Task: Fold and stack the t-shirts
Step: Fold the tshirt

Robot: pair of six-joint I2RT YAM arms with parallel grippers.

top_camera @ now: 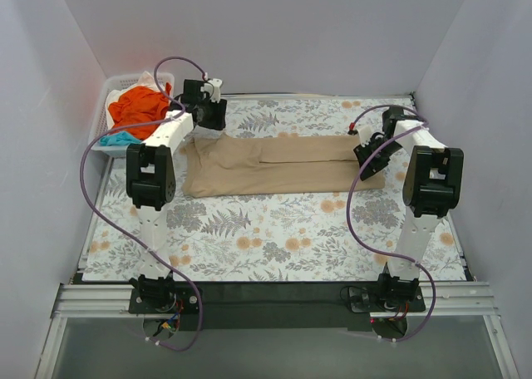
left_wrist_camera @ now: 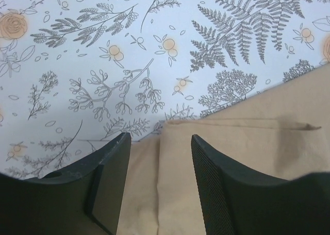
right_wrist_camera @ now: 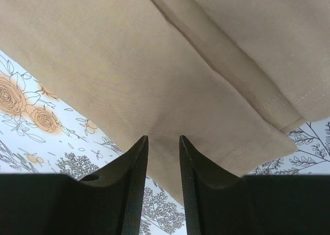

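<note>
Stretches the left arm (top_camera: 170, 134) far forward, wrist turned down, with the left fingers (left_wrist_camera: 111, 168) standing clearly apart. Bends the right arm (top_camera: 424, 171) forward, with the right fingers (right_wrist_camera: 131, 173) almost together, just over the tan t-shirt (right_wrist_camera: 129, 65) at its edge.

A large tan cloth t-shirt (top_camera: 274, 166), folded into a long flat band, lay on the flower-patterned table cover (top_camera: 274, 238) toward the table's far edge, running from left to right. The black left gripper (top_camera: 211, 117) hung just beyond the band's far-left corner, and the black right gripper (top_camera: 368, 163) was down at the band's right end. In the table's far-left corner stood a white plastic lattice basket (top_camera: 115, 86) holding a crumpled bright orange cloth shirt (top_camera: 140, 105), with a teal piece of cloth (top_camera: 120, 138) at its near side.
</note>
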